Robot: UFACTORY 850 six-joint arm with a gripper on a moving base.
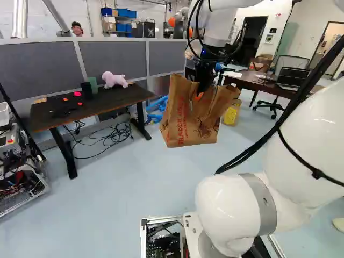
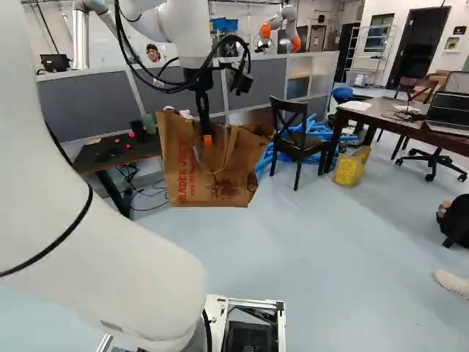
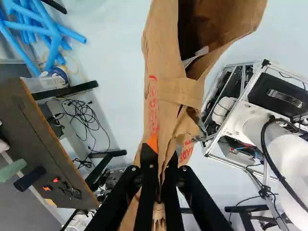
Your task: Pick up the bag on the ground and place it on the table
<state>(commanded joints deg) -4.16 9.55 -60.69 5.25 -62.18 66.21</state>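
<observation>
My gripper (image 1: 200, 86) is shut on the upper edge of a brown paper bag (image 1: 183, 122), which hangs upright, creased and clear of the floor. The same gripper (image 2: 207, 136) shows in the right base view, its orange tip against the bag (image 2: 192, 172). In the wrist view paper runs between the two fingers of the gripper (image 3: 160, 161), and the bag (image 3: 166, 72) gapes open ahead of them. A dark low table (image 1: 115, 100) stands left of the bag in the left base view, with a pink plush toy (image 1: 114, 80), cups and small red pieces on top.
Cables (image 1: 110, 135) lie beneath the low table, near its legs. Blue tubes (image 2: 311, 130), a dark chair (image 2: 293, 136) and a yellow container (image 2: 352, 167) stand beyond the bag. A brown desk (image 2: 381, 117) holds a laptop. Behind the partition is another robot (image 2: 282, 26).
</observation>
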